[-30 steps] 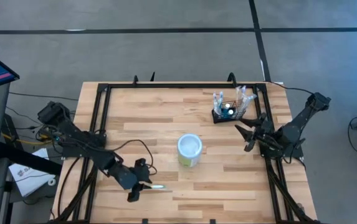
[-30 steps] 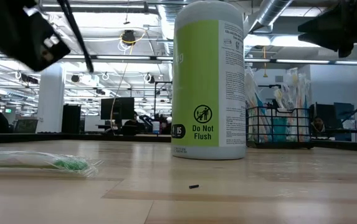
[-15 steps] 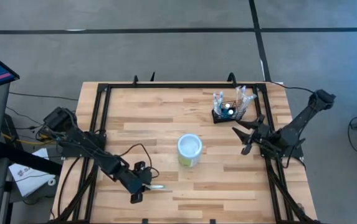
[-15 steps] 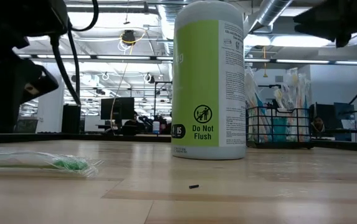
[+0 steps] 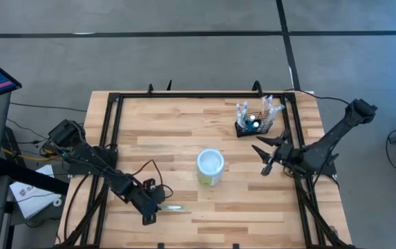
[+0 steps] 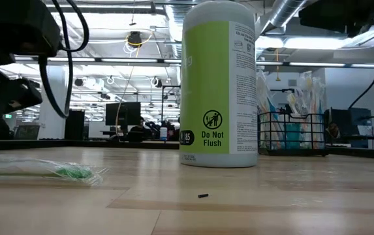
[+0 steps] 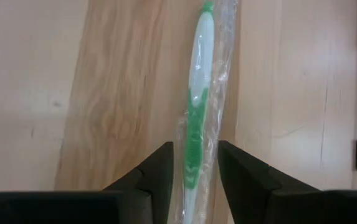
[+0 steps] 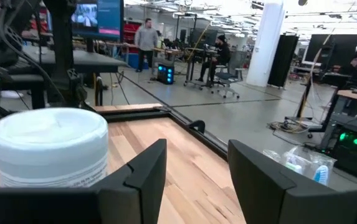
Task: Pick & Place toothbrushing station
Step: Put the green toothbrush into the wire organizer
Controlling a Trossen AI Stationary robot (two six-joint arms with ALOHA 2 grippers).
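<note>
Straddling wrapped toothbrush [image 7: 198, 124], left gripper [image 5: 151, 207] lowered, jaws open; right gripper [image 5: 265, 153] advanced, open.

Only the cup [image 5: 210, 167] stands mid-table; bare boards between it and basket [image 5: 251, 127]

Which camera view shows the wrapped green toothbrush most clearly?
The left wrist view: the wrapped toothbrush lies on the wood between the left gripper's open fingers. The high view shows it as a thin sliver, the low view shows it side-on, and the right wrist view does not show it.
</note>
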